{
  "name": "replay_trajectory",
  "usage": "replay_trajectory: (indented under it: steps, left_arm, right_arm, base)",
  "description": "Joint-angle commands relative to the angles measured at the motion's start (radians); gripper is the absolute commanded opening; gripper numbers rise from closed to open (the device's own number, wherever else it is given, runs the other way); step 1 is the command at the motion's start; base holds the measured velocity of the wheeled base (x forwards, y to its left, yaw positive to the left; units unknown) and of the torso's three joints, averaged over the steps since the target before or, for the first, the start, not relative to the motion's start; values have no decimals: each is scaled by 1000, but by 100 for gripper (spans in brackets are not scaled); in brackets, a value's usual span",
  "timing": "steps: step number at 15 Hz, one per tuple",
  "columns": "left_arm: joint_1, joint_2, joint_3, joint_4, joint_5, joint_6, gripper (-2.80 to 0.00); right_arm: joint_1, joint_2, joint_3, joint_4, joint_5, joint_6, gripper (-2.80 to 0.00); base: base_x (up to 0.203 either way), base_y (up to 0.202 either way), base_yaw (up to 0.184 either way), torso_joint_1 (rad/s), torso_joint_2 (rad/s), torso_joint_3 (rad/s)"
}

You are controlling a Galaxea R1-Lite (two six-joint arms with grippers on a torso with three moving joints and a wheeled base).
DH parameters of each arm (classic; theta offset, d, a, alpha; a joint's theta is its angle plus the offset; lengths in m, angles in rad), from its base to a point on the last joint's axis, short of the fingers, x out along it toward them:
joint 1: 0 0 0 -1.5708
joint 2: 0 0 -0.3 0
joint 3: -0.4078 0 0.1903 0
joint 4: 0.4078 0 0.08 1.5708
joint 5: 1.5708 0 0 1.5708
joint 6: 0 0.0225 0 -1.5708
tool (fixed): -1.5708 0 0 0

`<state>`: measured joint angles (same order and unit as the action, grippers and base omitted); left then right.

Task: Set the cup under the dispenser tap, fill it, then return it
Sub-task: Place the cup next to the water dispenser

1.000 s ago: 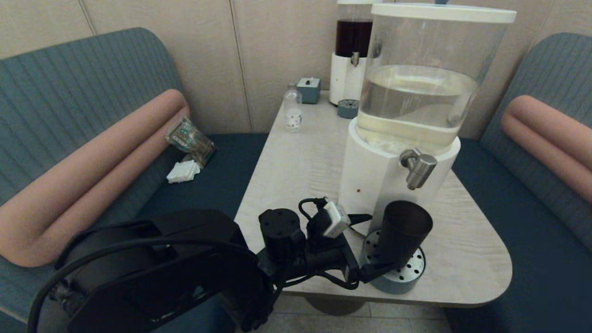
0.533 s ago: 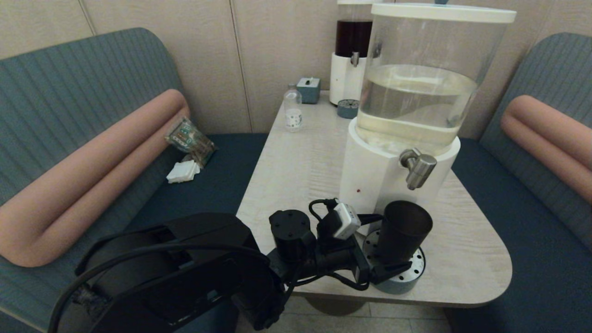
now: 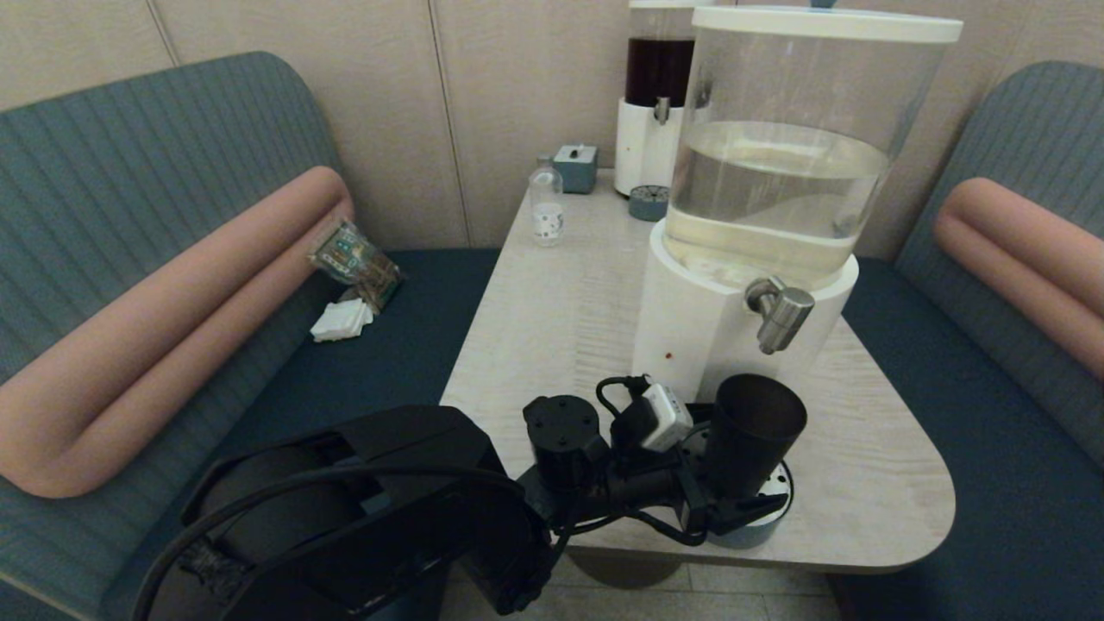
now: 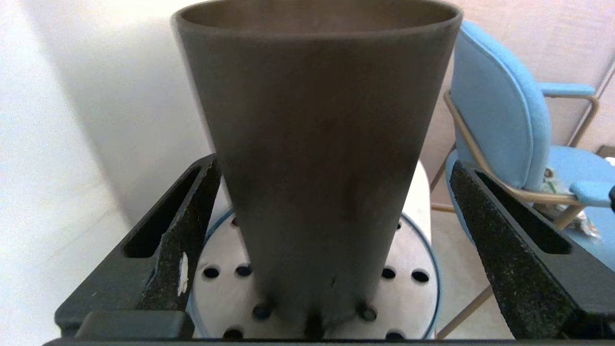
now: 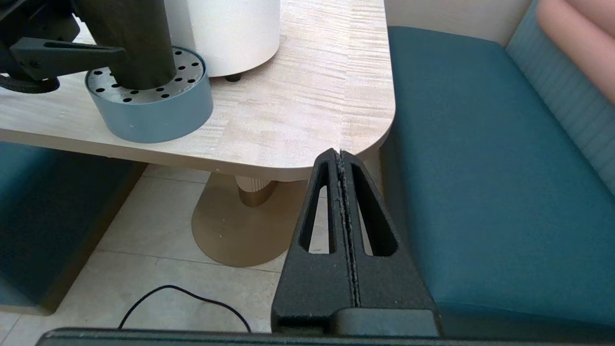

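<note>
Left gripper (image 4: 331, 250) advanced; jaws apart around cup (image 3: 750, 435), seemingly untouched, under dispenser tap (image 3: 780, 312).

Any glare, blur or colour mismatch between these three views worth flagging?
Head view: dim and warm, the cup reads near-black, faint reflections on the clear tank. Left wrist view: far brighter, the white dispenser base washes out; the cup fills the frame, soft toward its foot. Right wrist view: evenly lit, table grain crisp.

Dim head view, wrist views brighter, cup (image 4: 317, 158) blurred
</note>
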<state>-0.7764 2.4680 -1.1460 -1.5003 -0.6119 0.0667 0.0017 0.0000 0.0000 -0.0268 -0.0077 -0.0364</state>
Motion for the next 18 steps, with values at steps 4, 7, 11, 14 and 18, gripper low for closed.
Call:
replay_trajectory:
  steps: [4,7,11,14,18]
  left_arm:
    - [-4,9,-26,11,-3,-1,-280]
    - [-4,18,-34,9,-2,-2,-280]
    - [-6,10,-24,7,1,-4,-280]
    - [-10,-28,31,-1,5,-4,-280]
    - [-7,-138,181,-27,33,-4,-280]
  right_arm:
    - [1,-2,12,-1,0,0,-280]
    - [0,-2,12,-1,0,0,-280]
    - [1,-2,12,-1,0,0,-280]
    - [1,-2,12,-1,0,0,-280]
    - [1,-2,12,-1,0,0,-280]
  base:
    - [0,0,0,0,0,0]
    - [0,0,0,0,0,0]
    - [0,0,0,0,0,0]
    - [0,0,0,0,0,0]
    - [0,0,0,0,0,0]
